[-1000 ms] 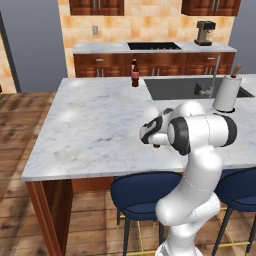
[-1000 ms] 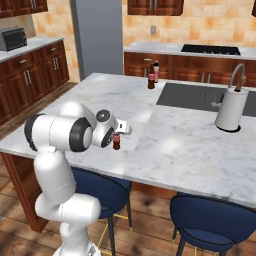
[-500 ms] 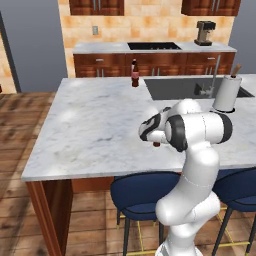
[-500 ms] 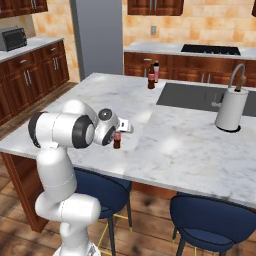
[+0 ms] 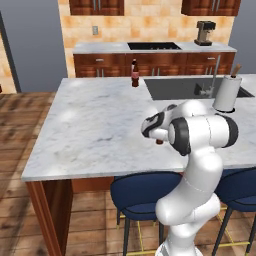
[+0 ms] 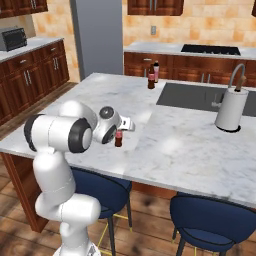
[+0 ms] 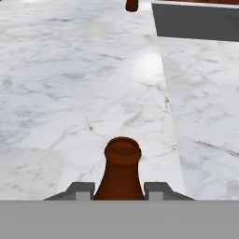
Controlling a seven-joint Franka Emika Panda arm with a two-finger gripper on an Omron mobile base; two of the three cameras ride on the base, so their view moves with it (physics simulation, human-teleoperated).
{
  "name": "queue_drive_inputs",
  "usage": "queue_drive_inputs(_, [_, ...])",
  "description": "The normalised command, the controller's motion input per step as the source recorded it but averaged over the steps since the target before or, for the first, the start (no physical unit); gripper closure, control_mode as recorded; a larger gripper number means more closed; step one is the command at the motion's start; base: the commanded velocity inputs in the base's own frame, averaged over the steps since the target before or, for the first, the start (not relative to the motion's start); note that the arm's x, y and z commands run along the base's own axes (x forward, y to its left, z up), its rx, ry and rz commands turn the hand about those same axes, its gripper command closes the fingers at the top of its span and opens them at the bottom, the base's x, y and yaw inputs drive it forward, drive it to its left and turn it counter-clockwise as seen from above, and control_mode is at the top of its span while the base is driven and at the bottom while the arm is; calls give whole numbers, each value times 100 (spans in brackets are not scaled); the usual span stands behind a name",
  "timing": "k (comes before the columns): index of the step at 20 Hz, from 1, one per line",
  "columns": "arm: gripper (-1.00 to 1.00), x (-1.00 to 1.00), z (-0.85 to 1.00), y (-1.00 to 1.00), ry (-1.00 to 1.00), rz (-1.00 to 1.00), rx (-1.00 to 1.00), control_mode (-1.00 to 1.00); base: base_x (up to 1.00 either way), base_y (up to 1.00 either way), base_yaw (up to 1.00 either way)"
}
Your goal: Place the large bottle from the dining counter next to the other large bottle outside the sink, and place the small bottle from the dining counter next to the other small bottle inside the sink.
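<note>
End effector (image 7: pixel 120 189) clamped on small bottle (image 6: pixel 119 138), upright just above near tabletop (image 6: pixel 190 145) edge. Lift step under way. Next: carry far-right into sink (image 6: pixel 200 96), set beside other small bottle.

Glossy white arm (image 5: pixel 200 165), dark joints

This was a home kitchen: a marble island counter (image 5: pixel 95 125) with a recessed sink (image 5: pixel 185 87) and blue stools (image 6: pixel 210 220), wooden cabinets (image 6: pixel 30 75), a black stovetop (image 5: pixel 152 46), a coffee machine (image 5: pixel 203 33) and a microwave (image 6: pixel 12 38) stood around it
</note>
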Motion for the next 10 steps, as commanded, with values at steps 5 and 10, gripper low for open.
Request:
queue_drive_inputs(5, [100, -29, 50, 0, 0, 0, 0, -100, 0, 0, 0])
queue_drive_inputs(10, [100, -24, 18, 0, 0, 0, 0, -100, 0, 0, 0])
